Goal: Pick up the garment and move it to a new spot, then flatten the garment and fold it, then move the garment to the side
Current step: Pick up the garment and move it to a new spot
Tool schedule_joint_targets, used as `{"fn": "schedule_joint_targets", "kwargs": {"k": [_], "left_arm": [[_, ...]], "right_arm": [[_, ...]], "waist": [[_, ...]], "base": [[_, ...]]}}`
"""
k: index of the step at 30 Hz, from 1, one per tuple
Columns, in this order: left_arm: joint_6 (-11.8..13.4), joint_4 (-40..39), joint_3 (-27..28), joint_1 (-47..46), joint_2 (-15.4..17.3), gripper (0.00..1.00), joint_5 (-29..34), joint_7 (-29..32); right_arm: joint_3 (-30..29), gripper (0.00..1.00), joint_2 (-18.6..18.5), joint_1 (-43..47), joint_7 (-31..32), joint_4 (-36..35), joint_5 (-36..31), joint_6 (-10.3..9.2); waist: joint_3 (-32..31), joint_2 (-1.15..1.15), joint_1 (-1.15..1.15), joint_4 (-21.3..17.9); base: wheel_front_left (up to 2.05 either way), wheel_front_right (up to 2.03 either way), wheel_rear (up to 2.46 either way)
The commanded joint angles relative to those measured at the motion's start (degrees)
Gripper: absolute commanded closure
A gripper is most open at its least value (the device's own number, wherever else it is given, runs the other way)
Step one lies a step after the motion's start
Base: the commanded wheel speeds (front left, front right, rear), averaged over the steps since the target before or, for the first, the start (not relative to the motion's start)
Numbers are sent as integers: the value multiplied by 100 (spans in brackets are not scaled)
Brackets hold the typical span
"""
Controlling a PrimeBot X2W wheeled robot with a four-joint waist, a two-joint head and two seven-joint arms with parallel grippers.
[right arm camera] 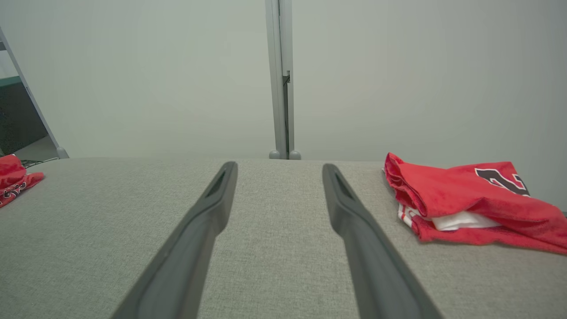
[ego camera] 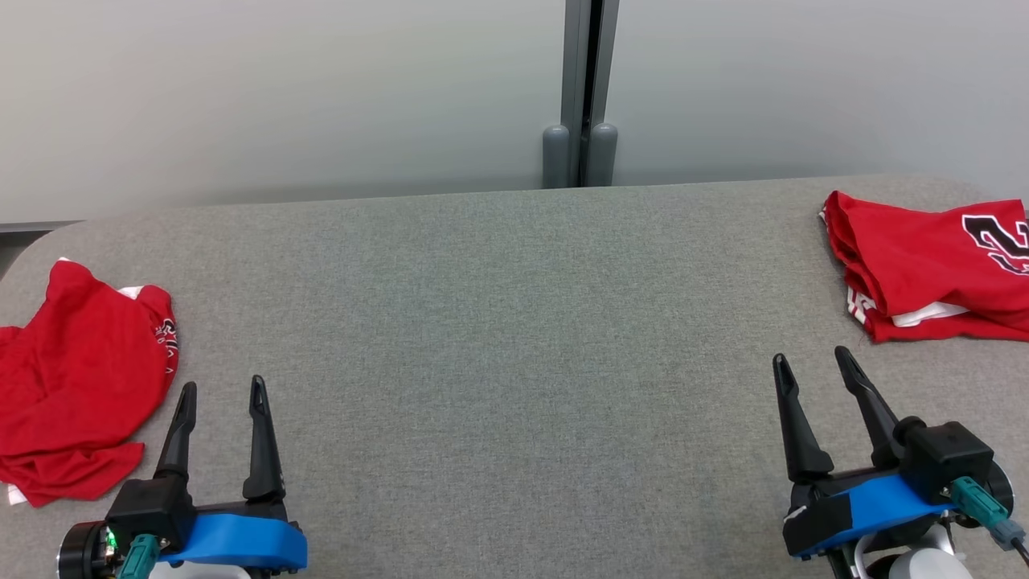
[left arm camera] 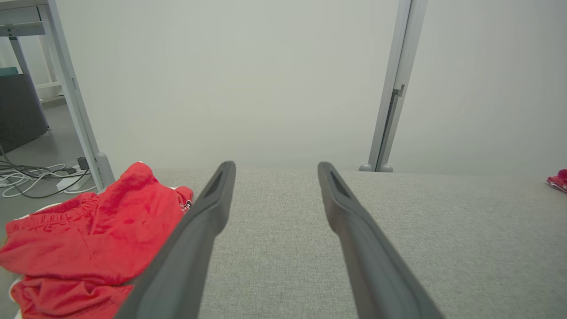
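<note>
Two grippers sit low at the near edge, and both are empty. Left gripper point(ego camera: 223, 384) at the lower left: fingers spread wide, pointing up the grey table point(ego camera: 514, 322), nothing between them. Right gripper point(ego camera: 810, 355) at the lower right: jaws just as wide apart, leaning a little to the left, gripping nothing either.

Just beside the left gripper, off to its left, lies the crumpled red garment point(ego camera: 76, 378). It's bunched in a heap at the table's left edge, with a bit of white trim peeking out. The left wrist view has that heap right alongside the left finger.

Farther up on the right, near the table's far right corner, rests a folded red garment point(ego camera: 924, 257). It has a dark numeral on top and white showing between its layers, and it lies apart from the right gripper.

Beyond the far edge, pale wall panels point(ego camera: 281, 96) meet at a grey post point(ego camera: 580, 96).
</note>
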Motion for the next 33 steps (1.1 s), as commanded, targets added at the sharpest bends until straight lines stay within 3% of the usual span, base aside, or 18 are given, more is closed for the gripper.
{"fn": "schedule_joint_targets", "kwargs": {"k": [1, 20, 33], "left_arm": [[9, -7, 37, -27, 13, 0, 41, -27], [30, -53, 95, -1, -8, 0, 48, -27], [97, -98, 206, -60, 65, 0, 38, -26]], "right_arm": [[-9, 0, 25, 89, 11, 12, -13, 1], [-47, 0, 51, 127, 16, 26, -32, 1], [15, 0, 48, 95, -19, 71, 28, 1]], "waist": [[-2, 0, 0, -7], [-5, 0, 0, 151], [98, 0, 0, 902]], "base": [[0, 0, 0], [0, 0, 0], [0, 0, 0]]}}
